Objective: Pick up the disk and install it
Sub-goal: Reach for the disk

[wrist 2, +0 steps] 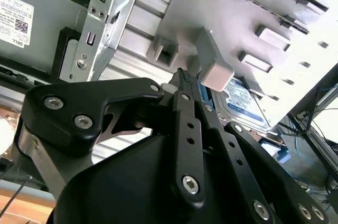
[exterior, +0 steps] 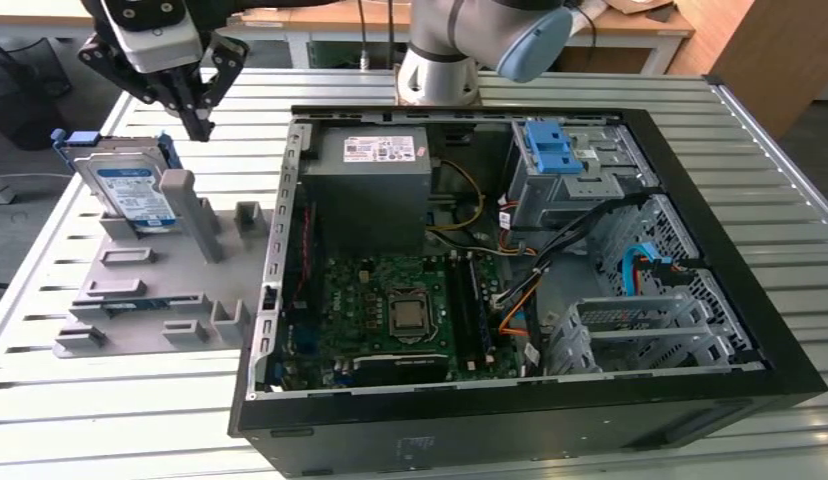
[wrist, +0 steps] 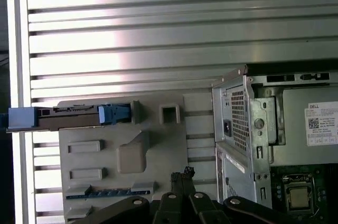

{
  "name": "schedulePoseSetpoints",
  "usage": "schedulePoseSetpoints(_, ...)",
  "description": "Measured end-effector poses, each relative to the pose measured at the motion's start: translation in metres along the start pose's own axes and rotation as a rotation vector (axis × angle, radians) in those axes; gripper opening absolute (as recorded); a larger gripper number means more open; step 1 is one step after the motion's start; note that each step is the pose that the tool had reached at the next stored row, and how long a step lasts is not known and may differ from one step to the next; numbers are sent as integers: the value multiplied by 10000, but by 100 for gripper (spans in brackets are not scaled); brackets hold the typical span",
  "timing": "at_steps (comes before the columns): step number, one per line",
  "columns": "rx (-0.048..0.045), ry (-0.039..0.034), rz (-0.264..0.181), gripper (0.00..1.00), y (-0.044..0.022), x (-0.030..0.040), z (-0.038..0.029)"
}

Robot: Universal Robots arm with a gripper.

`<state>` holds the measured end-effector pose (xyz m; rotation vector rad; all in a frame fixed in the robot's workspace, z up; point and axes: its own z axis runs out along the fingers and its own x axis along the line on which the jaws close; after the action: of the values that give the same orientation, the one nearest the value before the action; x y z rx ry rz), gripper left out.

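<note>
My pincer (exterior: pixel 198 122), its 2 fingers closed on nothing, hangs over the grey holder (exterior: pixel 161 272) where the disk (exterior: pixel 131 192) stands on edge just below and beside it; a good grasp, I judge, needs fingers parted and centred on its upper rim.

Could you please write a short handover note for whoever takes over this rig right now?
The pincer is shut and empty, above the grey plastic holder and apart from the disk.
The silver rectangular hard disk, in its blue plastic bracket, stands on edge in that holder, to the exterior view's left of the open black computer case.
Done: nothing yet; the disk is not grasped.
Left: pick-up and installation.
</note>
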<state>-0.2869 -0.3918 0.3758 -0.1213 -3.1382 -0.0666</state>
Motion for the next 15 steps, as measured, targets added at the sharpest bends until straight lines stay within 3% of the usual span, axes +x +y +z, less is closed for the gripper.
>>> schedulePoseSetpoints(15,1,5,6,11,101,459,94)
